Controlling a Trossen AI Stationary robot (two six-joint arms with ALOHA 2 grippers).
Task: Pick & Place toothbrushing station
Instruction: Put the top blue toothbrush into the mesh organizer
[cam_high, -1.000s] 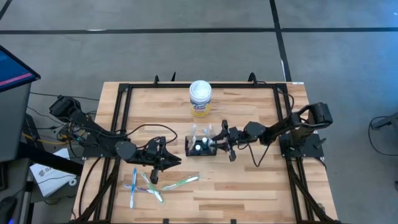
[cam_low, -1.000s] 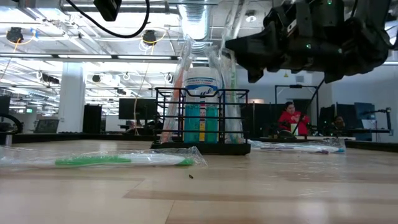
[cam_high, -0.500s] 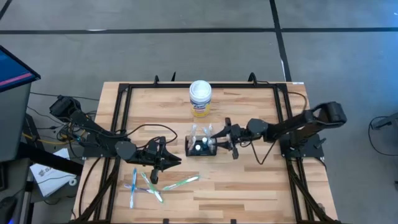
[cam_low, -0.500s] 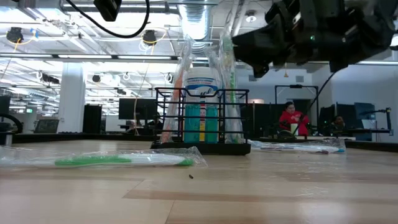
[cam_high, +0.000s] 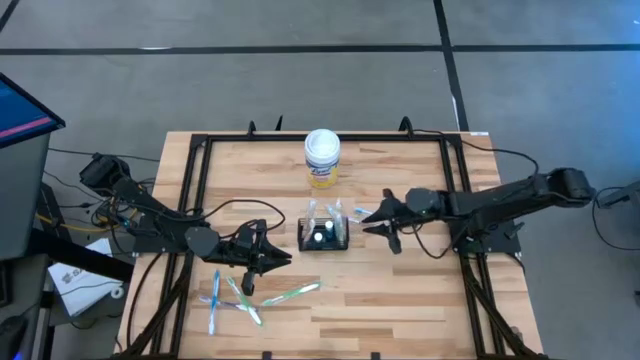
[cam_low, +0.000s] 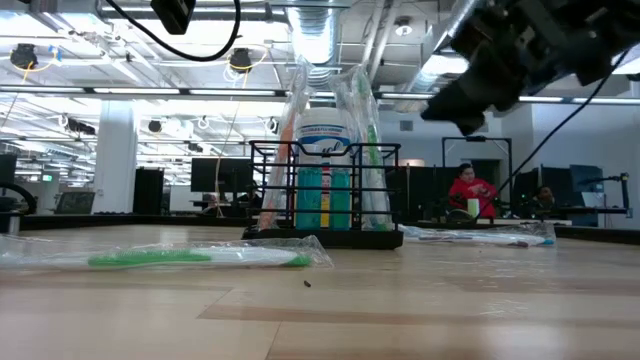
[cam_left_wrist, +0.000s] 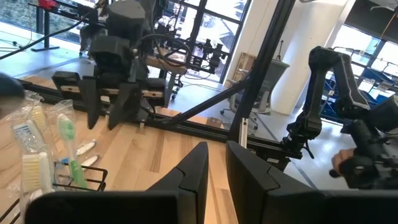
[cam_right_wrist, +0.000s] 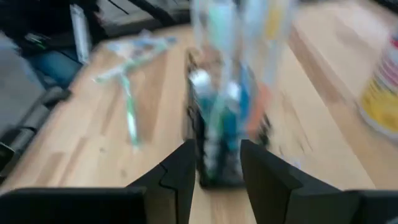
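The toothbrushing station (cam_high: 323, 235), a low black wire-mesh caddy, is found standing upright near the middle of the wooden surface (cam_high: 400, 310), on the near side of the round white-lidded canister (cam_high: 322, 157) and apart from it. One station is counted. It is loaded: in the low view, wrapped toothbrushes (cam_low: 366, 140) are seen standing up out of its frame around blue tubes, held upright by the wire walls. At least three standing brushes can be told; the exact count is hidden by the wrapping.

The right claw (cam_high: 372, 218) is held just beside the station, on the side away from the left arm, not touching it. Its fingers are spread apart with nothing between them, and in the right wrist view the caddy (cam_right_wrist: 219, 140) is framed squarely in the gap. This alignment is judged to be kept so that the station can be taken or let go along a straight line.

The left claw (cam_high: 268, 257) is held well above the surface, on the opposite side of the station and a little nearer the front edge. Its fingers (cam_left_wrist: 193, 174) stand slightly apart and hold nothing; the arm is judged to be waiting.

Loose wrapped toothbrushes lie flat beyond the left claw, farther from the station: roughly four are counted in the high view, two green-handled (cam_high: 292, 293), the rest blue and pale (cam_high: 228, 301). They are presumably laid there as stock for the station. One canister is counted.
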